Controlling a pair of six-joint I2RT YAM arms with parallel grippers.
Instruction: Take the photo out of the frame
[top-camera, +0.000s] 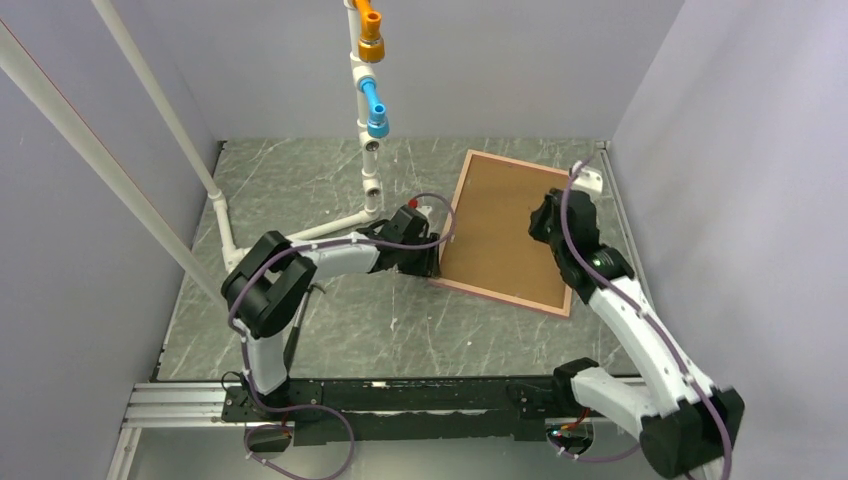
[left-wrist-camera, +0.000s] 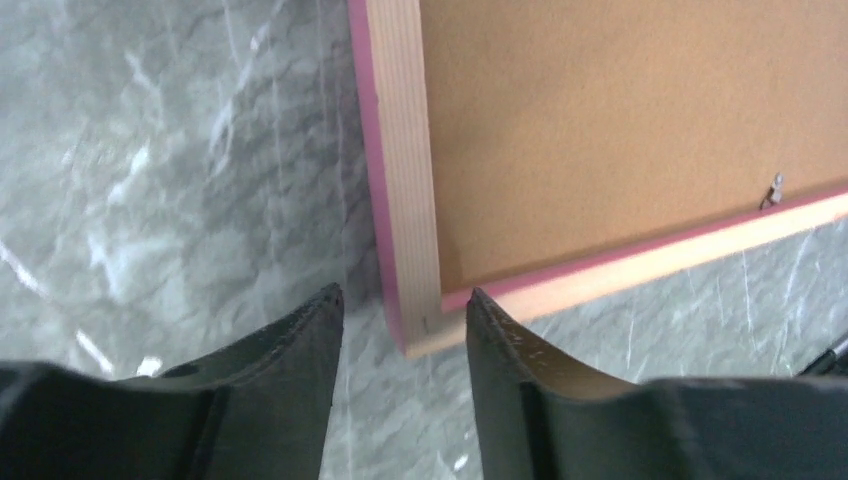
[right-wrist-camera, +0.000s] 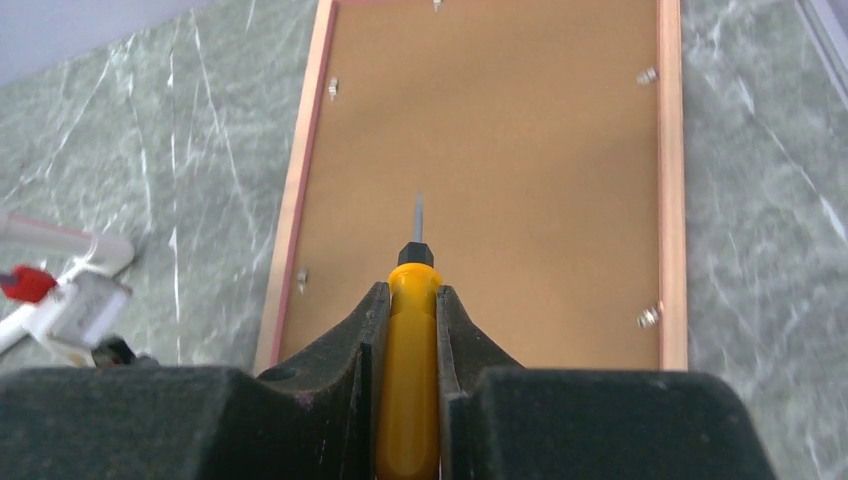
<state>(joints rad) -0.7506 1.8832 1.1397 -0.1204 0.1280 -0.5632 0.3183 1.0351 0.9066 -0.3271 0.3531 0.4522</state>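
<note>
The frame (top-camera: 455, 210) lies face down on the marble table, its wooden rim edged pink. Its brown backing board (top-camera: 505, 225) faces up, held by small metal tabs (right-wrist-camera: 648, 317). The photo is hidden under the board. My left gripper (left-wrist-camera: 405, 295) is open, its fingers straddling the frame's near-left corner (left-wrist-camera: 415, 325); in the top view it sits at that corner (top-camera: 428, 262). My right gripper (right-wrist-camera: 412, 290) is shut on a yellow-handled screwdriver (right-wrist-camera: 408, 380), whose tip (right-wrist-camera: 418, 210) points over the middle of the board. In the top view it hovers over the frame's right side (top-camera: 552, 225).
A white pipe stand (top-camera: 368, 150) with orange and blue fittings rises behind the frame's left side. The white piece with a red knob (right-wrist-camera: 40, 290) left of the frame is part of my left arm. Grey walls close in the table; the white bracket (top-camera: 590, 180) at the frame's far right corner is part of my right arm.
</note>
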